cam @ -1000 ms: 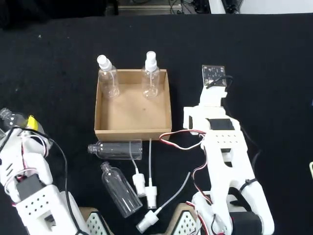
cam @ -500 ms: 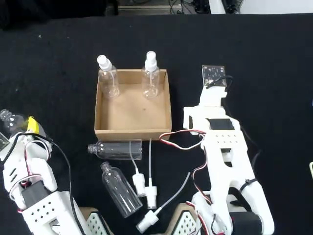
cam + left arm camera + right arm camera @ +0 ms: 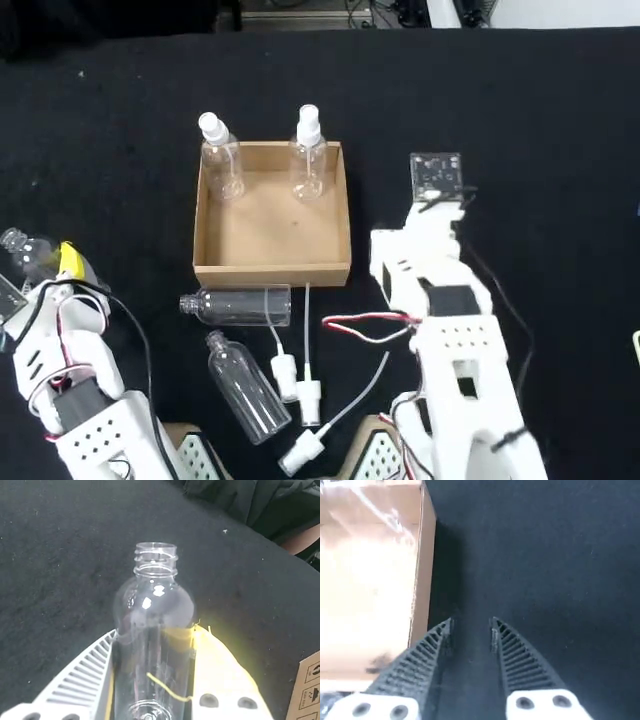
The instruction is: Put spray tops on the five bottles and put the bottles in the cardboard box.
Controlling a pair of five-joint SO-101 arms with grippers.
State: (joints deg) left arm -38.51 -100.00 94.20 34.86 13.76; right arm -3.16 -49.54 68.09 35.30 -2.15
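Scanning from above, we find two capped bottles [image 3: 222, 168] in the box [image 3: 272, 272], with spray tops [image 3: 308, 395] loose before it. Our left gripper [image 3: 156, 630] clamps a bare bottle [image 3: 154, 597] awaiting capping. Our right gripper [image 3: 470, 630], slightly open and empty beside the box, should next fetch a top.

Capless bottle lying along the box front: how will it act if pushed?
The bottle is round and on its side, so it would likely roll. It looks clear and empty, so probably light and easily skidded. Its smooth wall may slip in a grip.
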